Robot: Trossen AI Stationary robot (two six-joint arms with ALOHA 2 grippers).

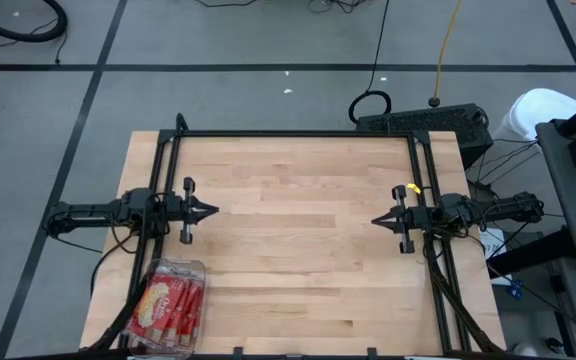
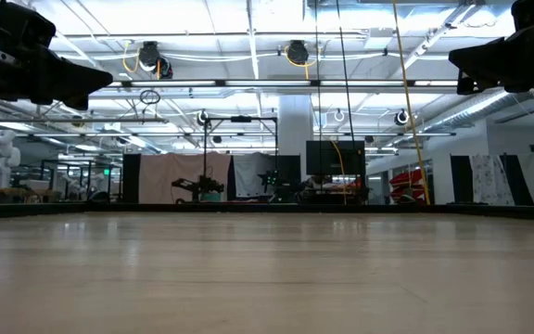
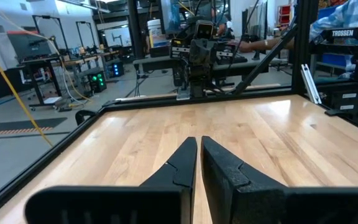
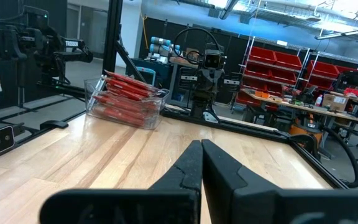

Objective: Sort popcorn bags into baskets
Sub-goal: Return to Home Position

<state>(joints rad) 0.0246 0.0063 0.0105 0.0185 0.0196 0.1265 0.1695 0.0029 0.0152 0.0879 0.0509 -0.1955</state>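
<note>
Several red popcorn bags [image 1: 168, 303] lie stacked in a see-through plastic basket [image 1: 200, 268] at the table's near left corner. The right wrist view shows the same bags [image 4: 124, 92] piled above the basket's wall [image 4: 156, 112]. My left gripper [image 1: 214, 211] hovers shut at the table's left side, pointing level toward the right, and the basket sits nearer the near edge than it does. My right gripper [image 1: 375, 220] hovers shut at the right side, pointing toward the left. Neither holds anything.
The wooden tabletop [image 1: 298, 230] stretches between the two grippers. A black frame rail [image 1: 298, 134] runs along the far edge and down both sides. A large black box-like object and cables lie on the floor beyond the far right corner.
</note>
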